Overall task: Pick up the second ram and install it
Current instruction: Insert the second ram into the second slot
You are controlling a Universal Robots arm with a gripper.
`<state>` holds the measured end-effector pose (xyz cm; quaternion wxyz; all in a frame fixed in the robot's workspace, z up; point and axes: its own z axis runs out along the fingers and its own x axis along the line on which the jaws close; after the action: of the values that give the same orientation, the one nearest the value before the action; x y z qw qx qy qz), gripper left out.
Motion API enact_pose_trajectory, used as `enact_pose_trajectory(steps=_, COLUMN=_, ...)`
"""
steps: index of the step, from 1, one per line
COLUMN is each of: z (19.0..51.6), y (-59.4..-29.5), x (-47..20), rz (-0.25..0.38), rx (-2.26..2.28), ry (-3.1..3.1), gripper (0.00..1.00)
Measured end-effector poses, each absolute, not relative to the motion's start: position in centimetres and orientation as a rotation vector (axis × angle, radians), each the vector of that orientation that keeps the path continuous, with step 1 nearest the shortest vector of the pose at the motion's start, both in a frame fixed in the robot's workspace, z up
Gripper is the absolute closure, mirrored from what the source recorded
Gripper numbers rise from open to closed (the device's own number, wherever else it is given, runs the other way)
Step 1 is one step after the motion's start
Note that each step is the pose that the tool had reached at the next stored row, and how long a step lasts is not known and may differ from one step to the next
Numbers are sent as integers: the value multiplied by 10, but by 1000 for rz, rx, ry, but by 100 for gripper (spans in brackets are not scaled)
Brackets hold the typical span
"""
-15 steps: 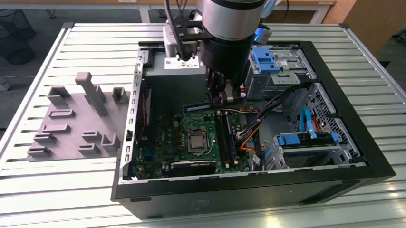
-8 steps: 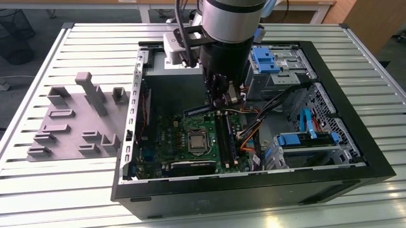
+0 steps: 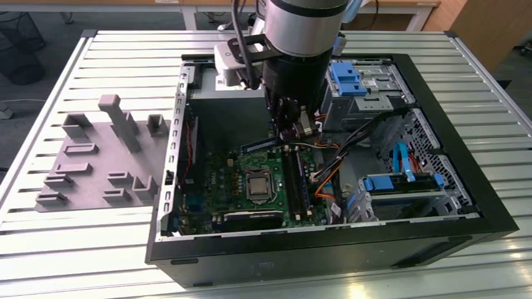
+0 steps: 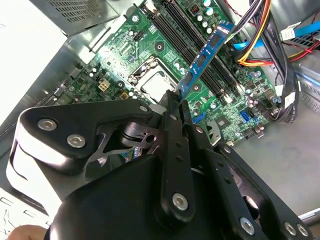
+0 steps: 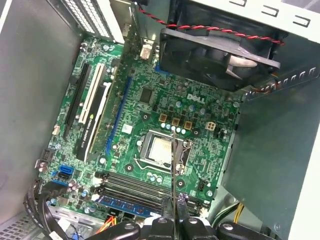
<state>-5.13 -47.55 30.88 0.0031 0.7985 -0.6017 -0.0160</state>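
**Over the open case, jaws clamped on the second ram**

On the exterior view's left, a grey moulded fixture (image 3: 99, 159) with upright posts sits on the slatted worktop (image 3: 124, 50). Just beside it lies the open computer case (image 3: 465, 205), its green motherboard (image 3: 249, 184) exposed. Above that board hangs the gripper (image 3: 291, 134), jaws clenched on the middle of the second ram (image 4: 206, 55) (a blue-green stick, tilted), held over the black slot rails (image 4: 185, 32) rather than seated. Further right sit blue drive brackets (image 3: 395, 182).
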Motion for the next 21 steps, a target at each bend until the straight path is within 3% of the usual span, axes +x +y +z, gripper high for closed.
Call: enact_pose_trajectory(steps=21, z=305, y=-475, x=-51, rz=-51, rx=2120, ry=-2317, gripper=86)
